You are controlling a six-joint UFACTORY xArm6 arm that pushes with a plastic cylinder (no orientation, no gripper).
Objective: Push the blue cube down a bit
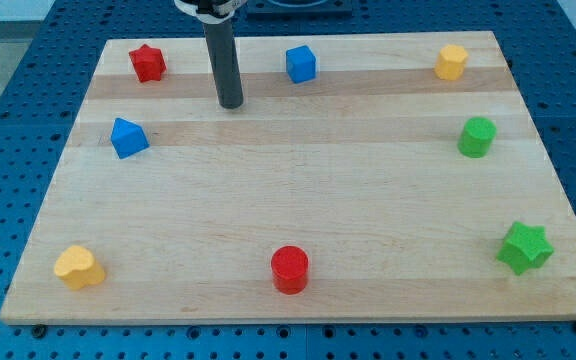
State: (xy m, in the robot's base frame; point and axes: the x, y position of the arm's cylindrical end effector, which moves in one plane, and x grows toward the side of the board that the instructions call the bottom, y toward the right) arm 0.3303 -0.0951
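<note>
The blue cube (301,63) sits near the view's top edge of the wooden board (298,200), a little right of centre. My tip (231,103) rests on the board to the cube's left and slightly below it, apart from it. The dark rod rises from the tip to the view's top edge.
A red star (148,62) lies at top left, a blue triangular block (127,137) at left, a yellow heart (78,267) at bottom left. A red cylinder (290,269) is at bottom centre, a green star (524,247) at bottom right, a green cylinder (477,136) at right, a yellow block (451,61) at top right.
</note>
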